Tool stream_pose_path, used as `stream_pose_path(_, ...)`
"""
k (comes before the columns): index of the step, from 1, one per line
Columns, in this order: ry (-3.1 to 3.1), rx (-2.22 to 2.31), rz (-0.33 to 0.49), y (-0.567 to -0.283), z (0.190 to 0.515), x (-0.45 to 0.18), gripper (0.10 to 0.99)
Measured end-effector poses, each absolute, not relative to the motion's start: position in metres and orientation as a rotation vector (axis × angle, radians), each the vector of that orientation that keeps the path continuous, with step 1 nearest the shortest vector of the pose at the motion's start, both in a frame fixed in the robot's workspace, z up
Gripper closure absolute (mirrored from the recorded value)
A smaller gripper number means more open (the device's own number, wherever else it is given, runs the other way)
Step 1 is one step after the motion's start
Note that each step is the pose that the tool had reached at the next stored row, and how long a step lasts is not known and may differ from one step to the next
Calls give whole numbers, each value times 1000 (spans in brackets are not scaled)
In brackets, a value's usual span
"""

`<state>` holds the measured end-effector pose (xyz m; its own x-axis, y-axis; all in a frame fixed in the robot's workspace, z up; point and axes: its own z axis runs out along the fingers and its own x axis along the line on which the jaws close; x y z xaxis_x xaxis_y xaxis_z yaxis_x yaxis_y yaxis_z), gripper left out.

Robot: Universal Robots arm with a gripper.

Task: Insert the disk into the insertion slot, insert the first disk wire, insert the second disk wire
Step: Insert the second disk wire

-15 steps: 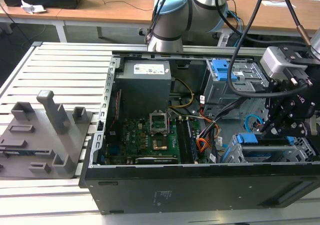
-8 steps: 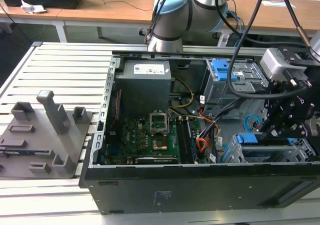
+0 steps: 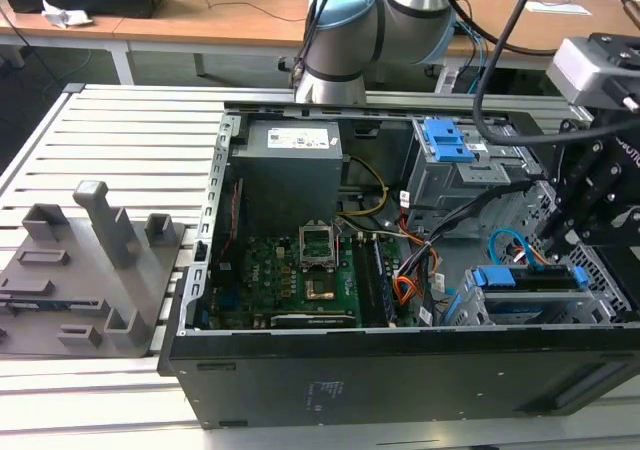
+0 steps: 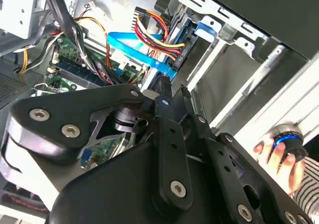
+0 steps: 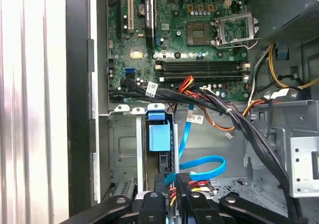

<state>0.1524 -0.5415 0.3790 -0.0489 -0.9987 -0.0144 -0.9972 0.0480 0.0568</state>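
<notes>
- The disk (image 3: 530,278) is seen seated in the slot (image 3: 470,310) of the light-grey cage, at the exterior view's right inside the open computer case (image 3: 400,370); its blue carrier is also seen in the first wrist view (image 5: 159,134).
- The gripper (image 3: 585,205) is held just above the disk's rear end; in the second wrist view (image 4: 172,92) its fingers are shown drawn close together at the plug ends, but whether a plug is gripped cannot be told.
- The blue wire (image 5: 202,165) is seen looping up from the case floor to the disk's rear, next to a red, yellow and black wire bundle (image 5: 192,186) whose plug hangs loose.
- The motherboard (image 5: 194,30) is shown beyond the cage, crossed by black cables (image 5: 239,119).
- A hand (image 4: 279,157) on a blue-ringed knob is caught in the second wrist view outside the case.
</notes>
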Motion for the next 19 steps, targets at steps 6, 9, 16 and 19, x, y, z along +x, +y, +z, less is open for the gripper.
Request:
stream_pose_path(6,-2253,2146,-80,-541,401,152,851)
stream_pose_path(9,-2253,2147,-80,-540,404,152,851)
stream_pose_path(16,-2253,2146,-79,-539,404,152,980)
stream_pose_path(19,-2244,2163,-87,-544,401,148,980)
